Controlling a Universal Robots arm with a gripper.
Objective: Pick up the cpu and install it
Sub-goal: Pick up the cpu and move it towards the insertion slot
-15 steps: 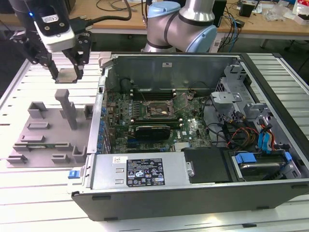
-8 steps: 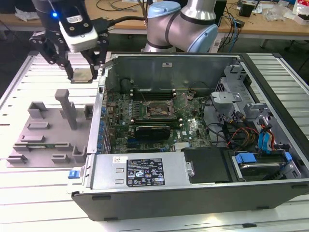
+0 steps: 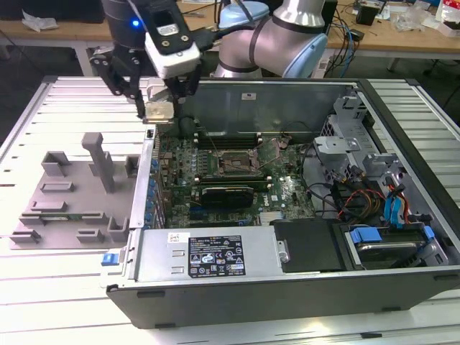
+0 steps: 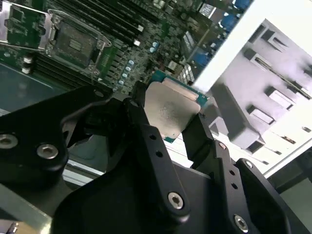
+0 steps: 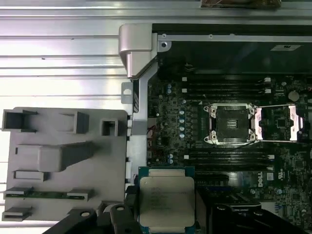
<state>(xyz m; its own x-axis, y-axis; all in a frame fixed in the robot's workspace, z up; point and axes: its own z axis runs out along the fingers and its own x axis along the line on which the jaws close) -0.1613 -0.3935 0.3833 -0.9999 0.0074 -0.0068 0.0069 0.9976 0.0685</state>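
My gripper (image 3: 159, 106) is shut on the cpu (image 3: 159, 111), a flat square chip with a silvery top, and holds it in the air above the case's wall at the exterior view's left. In both wrist views the cpu (image 4: 168, 113) (image 5: 167, 202) sits between the black fingers (image 4: 141, 122), its green rim showing. The open socket (image 3: 236, 162) (image 5: 230, 124) (image 4: 73, 44) lies on the motherboard with its metal frame flipped up and nothing in it, some way off from the chip.
A grey moulded fixture tray (image 3: 79, 194) (image 5: 63, 161) lies on the slatted table beside the open computer case (image 3: 287, 287). A dark expansion card (image 3: 226, 195) stands just in front of the socket. Drive cages and cables (image 3: 374, 194) fill the case at the exterior view's right.
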